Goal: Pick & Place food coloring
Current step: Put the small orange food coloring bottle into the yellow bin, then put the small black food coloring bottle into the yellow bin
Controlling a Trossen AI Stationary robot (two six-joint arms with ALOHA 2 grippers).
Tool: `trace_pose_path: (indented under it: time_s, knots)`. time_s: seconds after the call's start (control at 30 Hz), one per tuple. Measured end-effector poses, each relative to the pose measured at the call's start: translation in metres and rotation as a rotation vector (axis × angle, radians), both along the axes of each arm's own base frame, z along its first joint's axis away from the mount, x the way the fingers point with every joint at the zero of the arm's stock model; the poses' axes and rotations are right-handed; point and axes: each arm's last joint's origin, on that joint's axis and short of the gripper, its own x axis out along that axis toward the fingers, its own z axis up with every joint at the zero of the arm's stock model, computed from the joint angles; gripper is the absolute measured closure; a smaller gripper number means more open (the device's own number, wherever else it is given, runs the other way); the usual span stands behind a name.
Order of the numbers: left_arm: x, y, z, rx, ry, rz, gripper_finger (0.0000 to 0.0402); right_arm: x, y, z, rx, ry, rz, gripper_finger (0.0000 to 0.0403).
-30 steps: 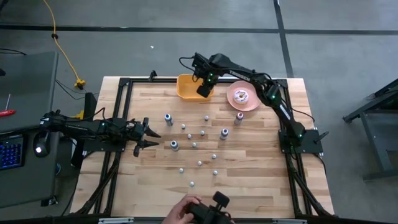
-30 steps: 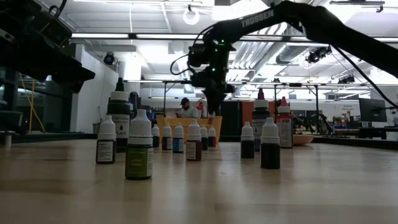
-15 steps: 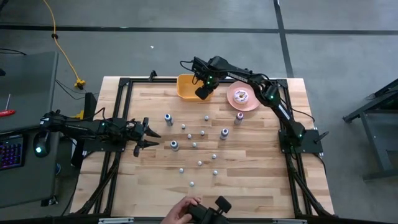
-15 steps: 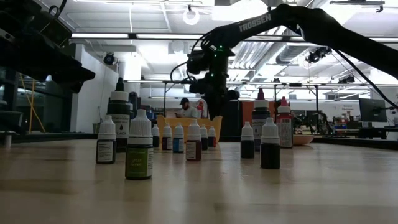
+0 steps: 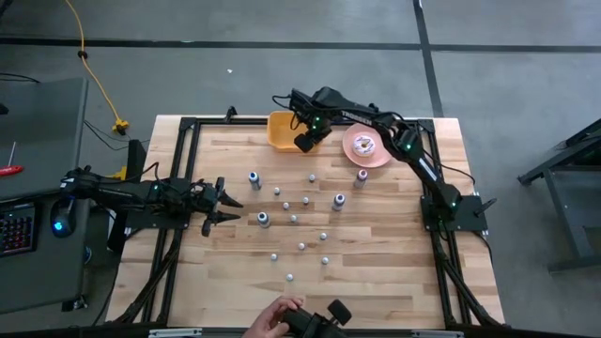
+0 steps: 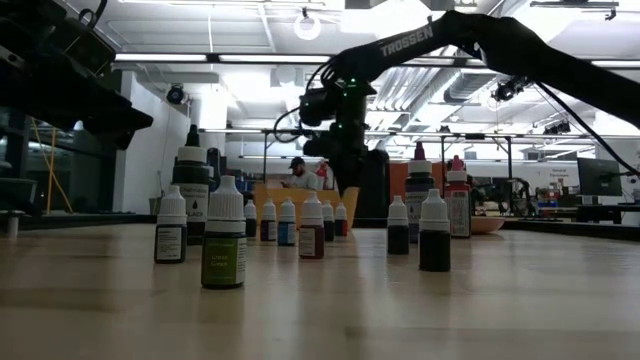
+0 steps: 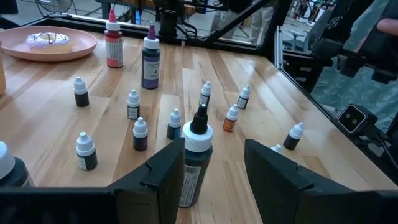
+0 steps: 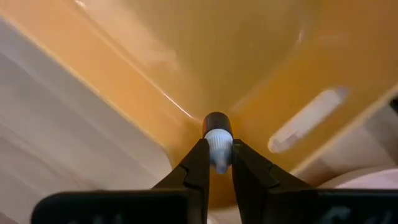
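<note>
The food coloring bottles (image 5: 300, 202) stand upright on their bases, scattered over the middle of the wooden table, and show as a row (image 6: 300, 225) in the low view. My right gripper (image 5: 303, 141) is at the near right corner of the yellow bin (image 5: 280, 130), shut on one tiny bottle (image 8: 217, 124). My left gripper (image 5: 225, 202) is open at the table's left side. A larger white-capped bottle (image 7: 194, 163) stands just ahead of its fingers, untouched. My right gripper pinches the tiny bottle by its white cap (image 8: 217, 144) between the two fingertips. The dark body (image 8: 217, 121) sticks out beyond the fingertips, along the fingers, toward the yellow bin's wall (image 8: 261, 56). The bottle is lifted clear of the table.
A pink plate with a doughnut (image 5: 366, 145) sits to the right of the bin, with a reddish bottle (image 5: 362, 176) near it. A person's hand with a black device (image 5: 300, 319) is at the table's near edge. Bare wood lies along the near side.
My right gripper has tipped from a slight slant to pointing down at the yellow bin's near right corner, shifting slightly toward the near edge, still shut on the bottle. The other bottles have stayed in place.
</note>
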Motion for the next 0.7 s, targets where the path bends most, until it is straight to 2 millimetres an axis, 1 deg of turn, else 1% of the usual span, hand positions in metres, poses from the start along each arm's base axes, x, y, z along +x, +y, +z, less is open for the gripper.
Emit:
trace_pose_path:
  time_s: [0.1, 0.33, 0.57, 0.7]
  knots:
    - [0.0, 0.0, 0.0, 0.0, 0.0, 0.0, 0.0238, -0.0002, 0.0003, -0.0015, 0.011, 0.005, -0.007, 0.0353]
    - [0.0, 0.0, 0.0, 0.0, 0.0, 0.0, 0.0238, -0.0008, 0.0005, -0.001, 0.008, 0.011, -0.008, 0.0357]
    - [0.0, 0.0, 0.0, 0.0, 0.0, 0.0, 0.0238, -0.0002, -0.0003, -0.0009, -0.008, 0.01, 0.0, 0.0317]
    - [0.0, 0.0, 0.0, 0.0, 0.0, 0.0, 0.0238, -0.0002, -0.0003, -0.0009, -0.011, 0.011, 0.018, 0.0307]
